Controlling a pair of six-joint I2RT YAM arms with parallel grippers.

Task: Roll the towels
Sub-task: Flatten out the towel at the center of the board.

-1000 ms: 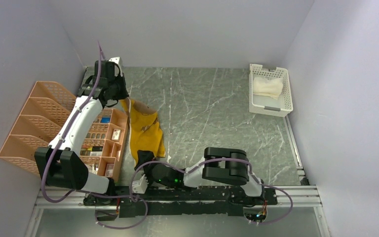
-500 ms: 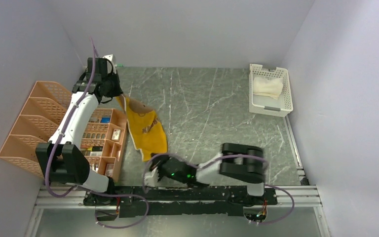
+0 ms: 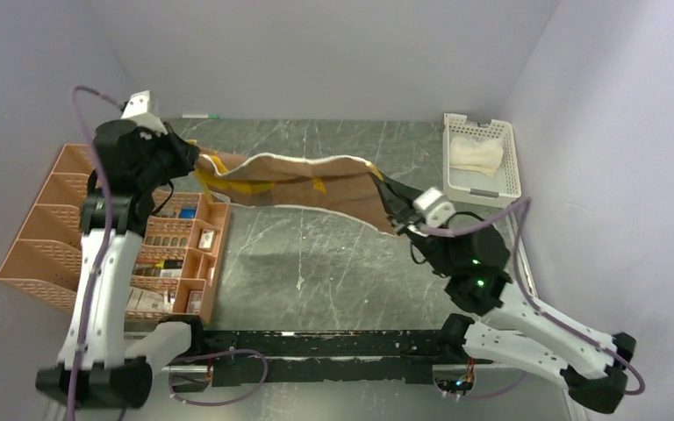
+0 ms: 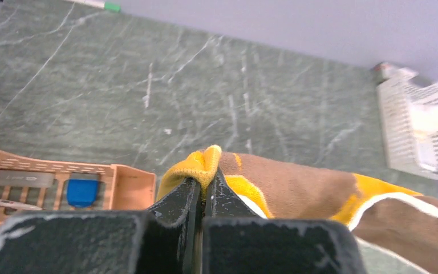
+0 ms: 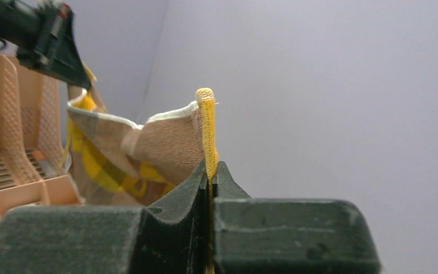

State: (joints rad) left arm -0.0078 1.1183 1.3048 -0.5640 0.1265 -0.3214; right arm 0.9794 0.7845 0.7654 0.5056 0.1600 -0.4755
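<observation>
The brown towel with mustard-yellow patches (image 3: 303,182) hangs stretched in the air between my two grippers, sagging a little in the middle. My left gripper (image 3: 195,163) is shut on its left corner, above the orange rack's edge; the left wrist view shows a yellow fold (image 4: 208,162) pinched between the fingers. My right gripper (image 3: 384,186) is shut on the towel's right corner, and the right wrist view shows the yellow hem (image 5: 207,131) standing up out of the closed fingers. A cream-white towel (image 3: 476,154) lies folded in the white basket (image 3: 507,188) at the back right.
An orange mesh file rack (image 3: 57,219) with a tray of small items (image 3: 175,254) stands along the left edge. The green marble tabletop (image 3: 333,254) lies under the towel. A marker pen (image 3: 197,116) lies at the back wall. Grey walls enclose the table on three sides.
The right gripper shut on the towel's near corner at the table's front and swung it up and right. The left arm rose. The towel went from hanging from the left gripper to stretched in the air.
</observation>
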